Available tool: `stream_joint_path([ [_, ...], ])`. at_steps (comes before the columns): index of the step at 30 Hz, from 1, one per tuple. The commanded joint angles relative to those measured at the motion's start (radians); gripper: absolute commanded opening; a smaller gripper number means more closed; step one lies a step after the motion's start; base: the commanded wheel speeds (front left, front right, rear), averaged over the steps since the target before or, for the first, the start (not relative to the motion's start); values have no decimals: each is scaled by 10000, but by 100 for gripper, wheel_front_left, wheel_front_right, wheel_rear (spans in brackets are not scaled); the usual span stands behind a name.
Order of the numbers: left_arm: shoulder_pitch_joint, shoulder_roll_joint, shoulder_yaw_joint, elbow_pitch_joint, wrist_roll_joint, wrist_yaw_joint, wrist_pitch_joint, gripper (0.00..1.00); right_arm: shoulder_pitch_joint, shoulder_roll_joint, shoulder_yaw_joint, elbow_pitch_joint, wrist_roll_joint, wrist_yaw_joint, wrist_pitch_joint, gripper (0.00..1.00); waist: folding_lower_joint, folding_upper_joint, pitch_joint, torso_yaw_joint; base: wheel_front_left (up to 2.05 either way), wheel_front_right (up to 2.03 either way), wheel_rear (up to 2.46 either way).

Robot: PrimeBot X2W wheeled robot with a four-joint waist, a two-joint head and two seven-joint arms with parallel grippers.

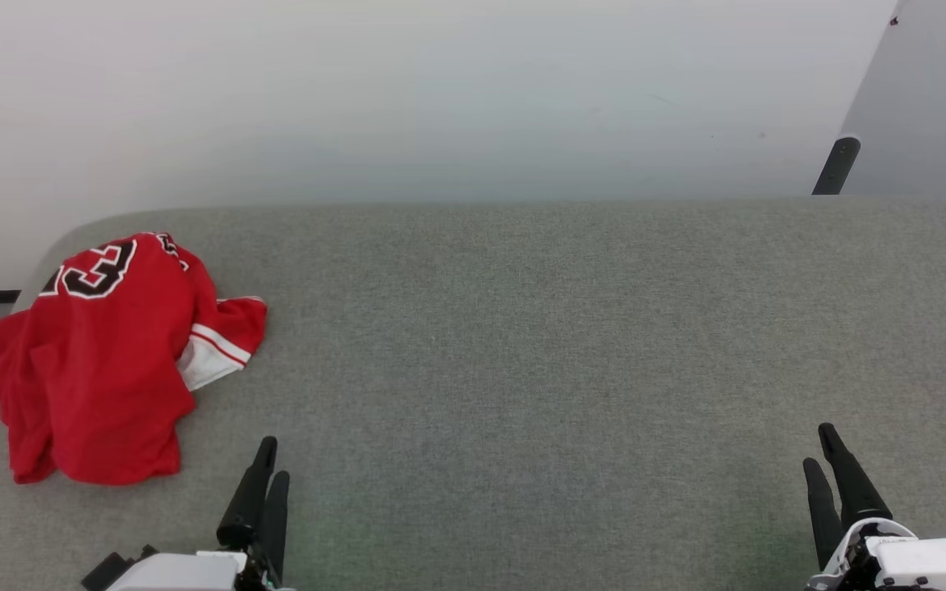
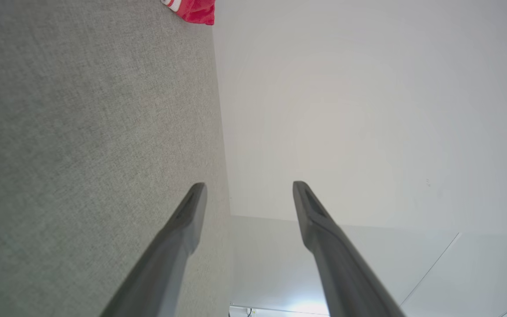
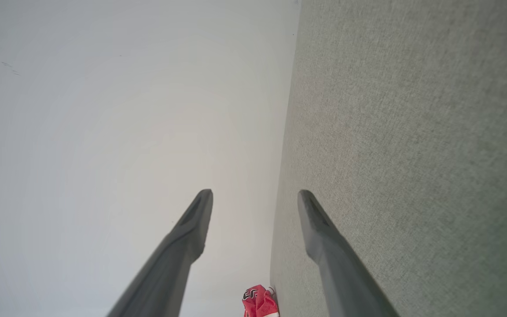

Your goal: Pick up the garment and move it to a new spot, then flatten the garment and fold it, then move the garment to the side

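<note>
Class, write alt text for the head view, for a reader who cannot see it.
A crumpled red jersey lies at the left end of a grey surface. The left hand and right hand sit empty along the bottom edge.

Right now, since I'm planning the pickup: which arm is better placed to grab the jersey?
Left. The jersey lies crumpled at the left end of the table, just ahead and left of the open left end effector. The right end effector, also open, sits far across the table.
</note>
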Motion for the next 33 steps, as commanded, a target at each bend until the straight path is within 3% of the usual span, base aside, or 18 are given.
stream_joint_path([
  [1, -224, 45, -63, -233, 10, -7, -50, 100, -229, -35, 85, -231, -88, 1, -91, 100, 1, 0, -2, 0, 0, 0, 0],
  [33, -197, 342, -985, -1135, 634, -22, -1023, 100, -257, -56, 1038, -947, -1285, 3, -1346, 100, 1, 0, -55, -5, 0, 0, 0],
])
